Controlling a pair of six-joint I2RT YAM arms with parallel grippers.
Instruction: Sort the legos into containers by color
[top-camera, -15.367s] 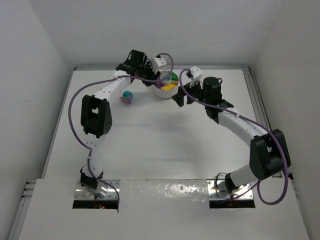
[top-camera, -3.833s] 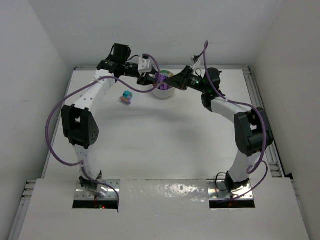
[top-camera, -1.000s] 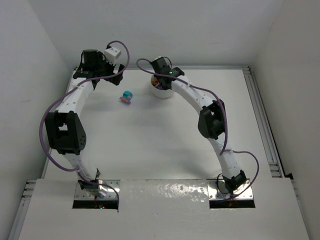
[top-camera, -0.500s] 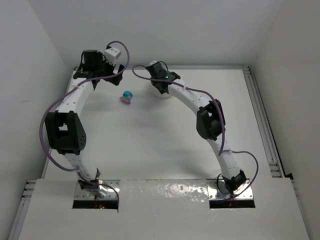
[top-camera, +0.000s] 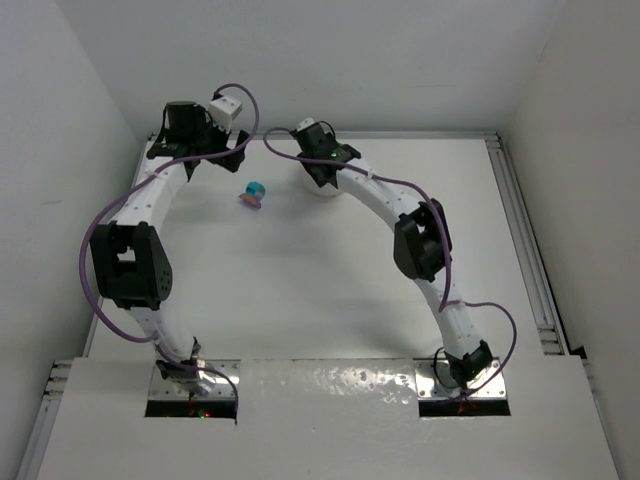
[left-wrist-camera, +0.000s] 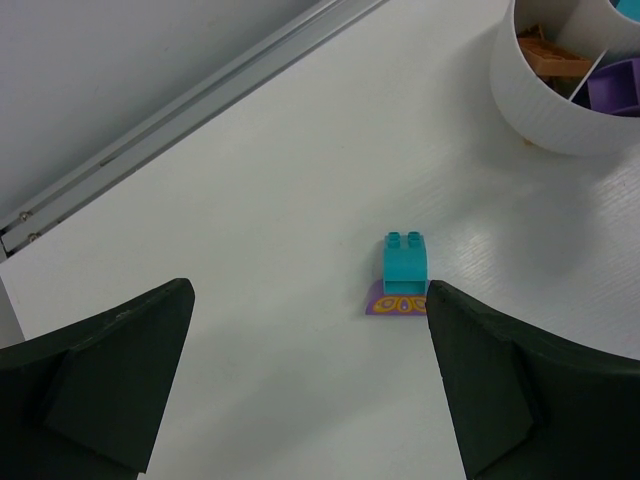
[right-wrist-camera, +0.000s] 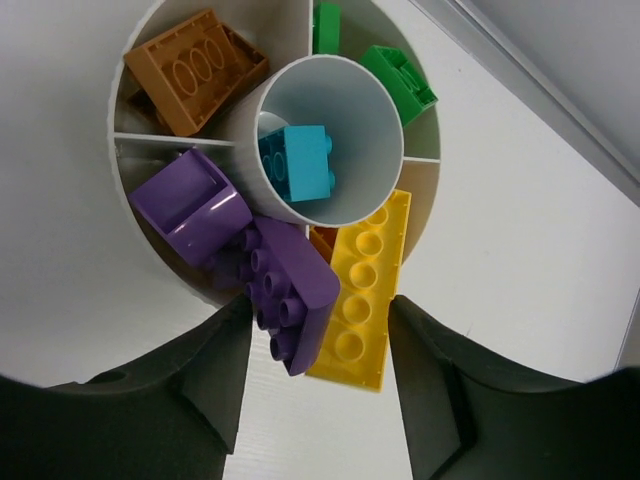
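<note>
**Dish** (left-wrist-camera: 550, 110): sitting at the far middle of the table (top-camera: 330, 280), with the right gripper (right-wrist-camera: 318, 330) hovering directly over it.

**Right gripper**: jaws are standing partly apart and clamping nothing. A purple brick (right-wrist-camera: 290, 290) and a yellow plate (right-wrist-camera: 365, 290) are lying below, between the fingers, both jutting out over the dish rim.

**Contents**: a teal brick (right-wrist-camera: 300, 163) is lying in the well (right-wrist-camera: 350, 110). In the sections around it an orange brick (right-wrist-camera: 195, 70), green bricks (right-wrist-camera: 395, 75) and a second purple piece (right-wrist-camera: 190, 205) are each keeping to their own colour.

**Loose pair**: a teal block (left-wrist-camera: 405, 263) is resting on or against a purple tile (left-wrist-camera: 397, 303), left of the dish and well apart from it. Whether the two are clipped together I cannot tell.

**Left gripper** (left-wrist-camera: 308, 290): hanging above that pair with jaws spread fully, holding nothing.

**Step in hand, as judged**: the right arm is completing a drop into the purple section.

- Doing it well means rising straight up with the jaws wide, so that neither finger is catching the overhanging purple brick or yellow plate and tipping them out.
- The purple brick is looking poorly seated, so a gentle push inward may be worth making.

**Outstanding**: the loose pair is waiting — teal for the well, purple for its own section, with a split first if they are joined.
</note>
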